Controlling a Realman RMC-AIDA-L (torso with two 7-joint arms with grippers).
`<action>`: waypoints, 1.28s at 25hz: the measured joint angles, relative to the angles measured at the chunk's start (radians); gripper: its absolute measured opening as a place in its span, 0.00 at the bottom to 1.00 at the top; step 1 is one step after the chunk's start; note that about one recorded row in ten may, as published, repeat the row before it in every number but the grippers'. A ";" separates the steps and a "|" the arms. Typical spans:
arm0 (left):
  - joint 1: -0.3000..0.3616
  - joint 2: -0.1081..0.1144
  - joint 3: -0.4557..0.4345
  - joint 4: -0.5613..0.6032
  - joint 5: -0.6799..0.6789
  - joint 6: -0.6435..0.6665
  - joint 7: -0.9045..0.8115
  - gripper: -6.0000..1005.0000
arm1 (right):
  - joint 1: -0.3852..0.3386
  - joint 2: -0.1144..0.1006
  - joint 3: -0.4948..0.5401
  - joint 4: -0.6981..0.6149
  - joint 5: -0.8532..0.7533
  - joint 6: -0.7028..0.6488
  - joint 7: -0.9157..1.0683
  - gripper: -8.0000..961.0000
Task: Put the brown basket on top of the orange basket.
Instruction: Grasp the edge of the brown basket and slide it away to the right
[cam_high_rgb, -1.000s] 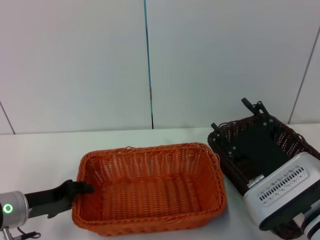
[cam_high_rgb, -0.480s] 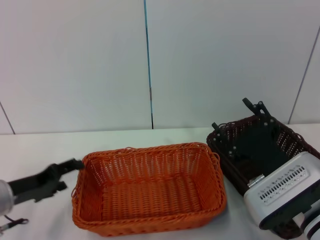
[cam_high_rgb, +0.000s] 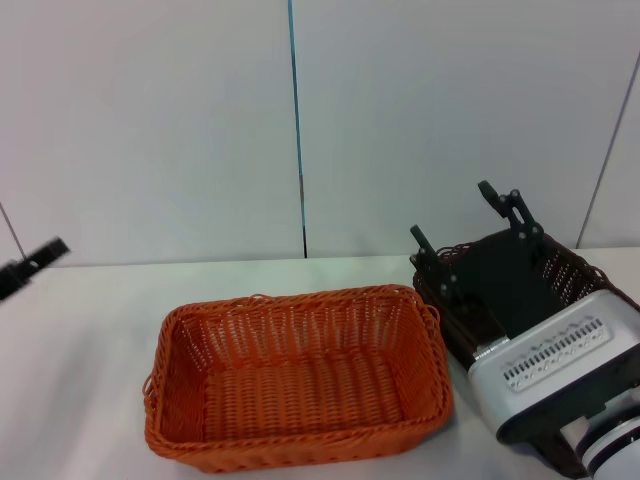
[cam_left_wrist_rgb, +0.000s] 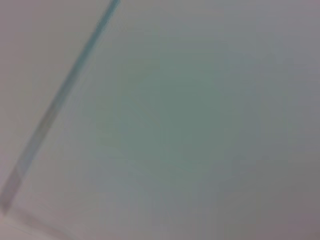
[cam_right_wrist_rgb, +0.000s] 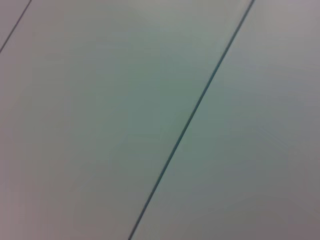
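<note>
The orange basket (cam_high_rgb: 300, 380) sits open side up in the middle of the white table. To its right, almost touching it, stands the brown basket (cam_high_rgb: 585, 272), largely covered by my right arm. My right gripper (cam_high_rgb: 452, 213) reaches over that basket's inside, and its two black fingers (cam_high_rgb: 505, 205) are spread wide and poke up past the far rim, open, with nothing seen between them. Only a dark, blurred tip of my left gripper (cam_high_rgb: 32, 264) shows at the far left edge, raised and well away from the orange basket. Both wrist views show only wall.
A pale panelled wall with a blue vertical seam (cam_high_rgb: 297, 130) stands close behind the table (cam_high_rgb: 90, 350). My right arm's white wrist housing (cam_high_rgb: 555, 375) fills the lower right corner, over the brown basket's near end.
My left gripper has pulled off the orange basket's left rim and swung up and out to the left edge. My right gripper has risen slightly over the brown basket.
</note>
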 joint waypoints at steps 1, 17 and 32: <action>0.000 0.000 -0.004 0.002 -0.028 0.021 0.063 0.92 | -0.002 0.001 -0.003 0.012 0.008 0.000 0.004 0.86; -0.111 0.149 -0.258 0.387 -0.268 0.167 0.713 0.91 | 0.013 0.001 0.045 0.268 0.250 0.427 0.072 0.86; 0.202 0.009 -0.188 0.051 -0.146 0.189 0.720 0.92 | 0.204 -0.002 0.603 0.380 -0.190 1.574 0.609 0.86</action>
